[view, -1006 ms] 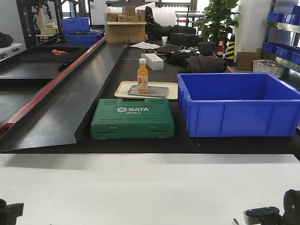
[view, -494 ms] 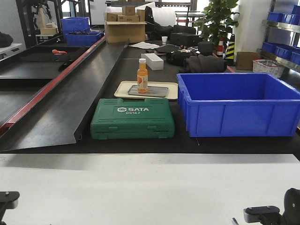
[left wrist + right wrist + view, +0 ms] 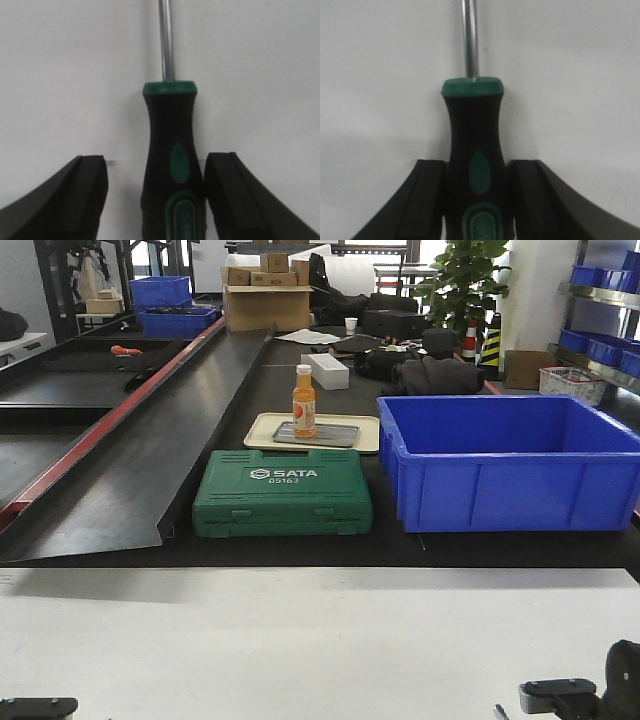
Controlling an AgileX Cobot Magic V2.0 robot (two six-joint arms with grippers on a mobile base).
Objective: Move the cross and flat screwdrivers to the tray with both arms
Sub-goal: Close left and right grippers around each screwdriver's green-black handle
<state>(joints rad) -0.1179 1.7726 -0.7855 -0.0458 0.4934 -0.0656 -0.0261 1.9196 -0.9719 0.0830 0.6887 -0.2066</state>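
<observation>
In the left wrist view a screwdriver [image 3: 172, 145] with a black and green handle and a steel shaft lies on the white table. My left gripper [image 3: 156, 167] is open around the handle, with a clear gap on the left side. In the right wrist view my right gripper [image 3: 476, 170] is shut on the handle of a second, like screwdriver [image 3: 474, 115]. Neither tip shows, so I cannot tell cross from flat. In the front view the left gripper [image 3: 35, 707] and the right gripper [image 3: 560, 695] sit at the bottom corners. The cream tray [image 3: 262, 430] lies beyond the green case.
A green SATA tool case [image 3: 284, 493] and a large blue bin [image 3: 510, 465] stand on the black surface past the white table [image 3: 300, 640]. An orange bottle [image 3: 304, 401] stands on a metal plate in the tray. A black sloped ramp [image 3: 140, 440] runs along the left.
My left gripper has dropped lower in the front view, down to the bottom edge. The right gripper has barely moved.
</observation>
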